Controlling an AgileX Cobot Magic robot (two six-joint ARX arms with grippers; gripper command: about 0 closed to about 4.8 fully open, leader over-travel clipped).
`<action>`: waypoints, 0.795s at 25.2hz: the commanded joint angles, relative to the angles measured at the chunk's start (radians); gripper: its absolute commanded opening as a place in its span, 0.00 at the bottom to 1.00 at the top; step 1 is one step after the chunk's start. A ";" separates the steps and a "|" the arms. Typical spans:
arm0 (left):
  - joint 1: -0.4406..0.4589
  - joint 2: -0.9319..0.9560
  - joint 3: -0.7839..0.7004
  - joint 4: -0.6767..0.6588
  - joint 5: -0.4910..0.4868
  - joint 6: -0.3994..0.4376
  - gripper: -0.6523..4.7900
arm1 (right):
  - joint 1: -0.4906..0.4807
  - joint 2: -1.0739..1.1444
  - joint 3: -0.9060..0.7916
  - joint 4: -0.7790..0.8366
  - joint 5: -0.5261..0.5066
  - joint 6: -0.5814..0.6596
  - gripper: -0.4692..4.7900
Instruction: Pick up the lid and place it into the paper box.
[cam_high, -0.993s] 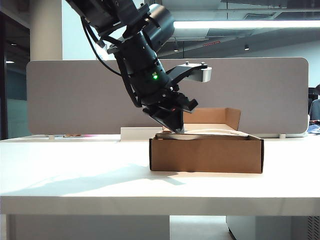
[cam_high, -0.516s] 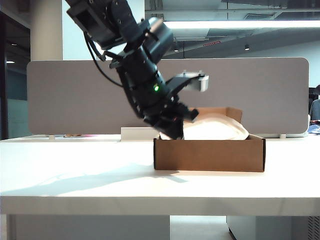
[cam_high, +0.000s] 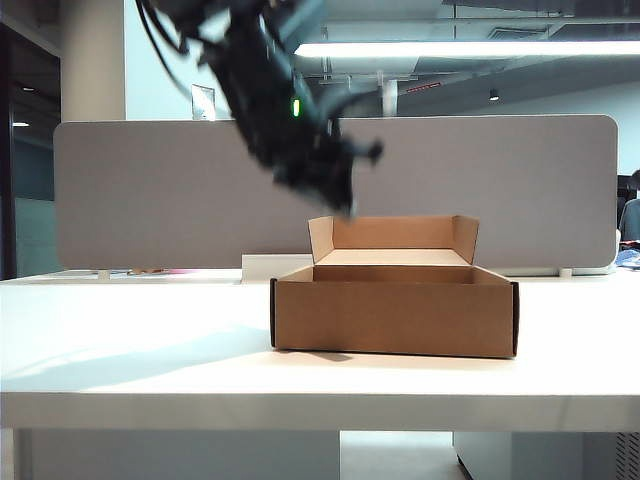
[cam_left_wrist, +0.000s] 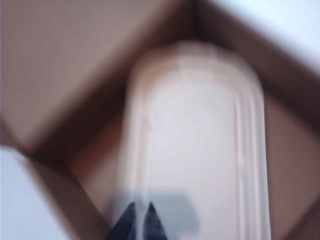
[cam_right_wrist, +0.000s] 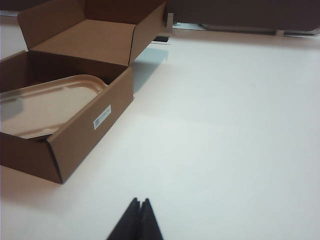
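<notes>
The beige lid (cam_left_wrist: 200, 140) lies flat on the floor of the brown paper box (cam_left_wrist: 60, 75), diagonally between its walls. The right wrist view shows the lid (cam_right_wrist: 50, 102) resting low inside the paper box (cam_right_wrist: 85, 135). In the exterior view the paper box (cam_high: 395, 318) hides the lid behind its front wall. My left gripper (cam_high: 340, 195) hangs blurred above the box's left rear corner. Its tips (cam_left_wrist: 141, 207) stand shut over the lid's near end, holding nothing. My right gripper (cam_right_wrist: 139, 201) is shut above bare table, to the side of the box.
A low white block (cam_high: 272, 266) lies behind the box at the left. A grey partition panel (cam_high: 150, 190) closes off the table's far edge. The box's rear flap (cam_high: 395, 233) stands upright. The white table (cam_right_wrist: 225, 125) stretches out beside the box.
The left gripper has let go of the lid and risen above the box. The lid, tilted on the rim before, now lies inside. The box has shifted left.
</notes>
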 joint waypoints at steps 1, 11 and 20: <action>0.002 -0.068 0.018 -0.008 -0.050 -0.001 0.16 | 0.000 -0.002 -0.006 0.013 0.001 0.003 0.09; 0.033 -0.282 0.015 -0.064 -0.051 -0.073 0.16 | 0.000 -0.002 -0.006 0.020 0.167 -0.008 0.09; 0.085 -0.444 -0.052 -0.143 -0.051 -0.073 0.16 | 0.001 -0.002 -0.006 0.062 0.150 -0.007 0.09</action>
